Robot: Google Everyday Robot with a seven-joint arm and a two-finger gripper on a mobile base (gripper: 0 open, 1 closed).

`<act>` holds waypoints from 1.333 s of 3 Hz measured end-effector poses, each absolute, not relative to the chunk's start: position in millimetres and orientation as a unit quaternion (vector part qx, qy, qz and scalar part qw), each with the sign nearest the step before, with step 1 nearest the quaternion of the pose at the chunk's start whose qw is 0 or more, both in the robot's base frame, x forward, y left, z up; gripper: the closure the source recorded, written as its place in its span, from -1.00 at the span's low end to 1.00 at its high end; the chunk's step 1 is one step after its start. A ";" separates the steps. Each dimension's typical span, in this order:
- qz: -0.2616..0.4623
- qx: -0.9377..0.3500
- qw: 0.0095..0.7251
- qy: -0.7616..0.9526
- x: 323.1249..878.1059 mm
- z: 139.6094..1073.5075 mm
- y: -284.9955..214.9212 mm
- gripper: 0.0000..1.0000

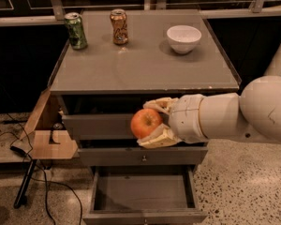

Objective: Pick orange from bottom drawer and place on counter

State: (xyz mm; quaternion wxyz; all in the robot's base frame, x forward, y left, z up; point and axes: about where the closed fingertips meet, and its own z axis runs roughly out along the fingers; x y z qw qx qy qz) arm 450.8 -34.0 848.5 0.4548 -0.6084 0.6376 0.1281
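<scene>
My gripper (152, 123) is shut on the orange (145, 123), a round orange-red fruit, and holds it in the air in front of the upper drawers, just below the counter's front edge. The white arm reaches in from the right. The bottom drawer (144, 195) is pulled open below and its grey inside shows nothing in it. The counter (145, 64) is the flat grey top of the cabinet, above and behind the fruit.
On the counter stand a green can (76, 30) at the back left, a brown can (118, 26) at the back middle and a white bowl (183, 38) at the back right. A cardboard box (49, 132) and cables lie left of the cabinet.
</scene>
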 end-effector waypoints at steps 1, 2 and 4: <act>0.130 -0.605 0.454 0.641 458.1 853.2 -33.3 1.00; 0.126 -0.583 0.458 0.659 493.9 861.8 -41.5 1.00; 0.137 -0.535 0.472 0.687 592.8 867.3 -37.0 1.00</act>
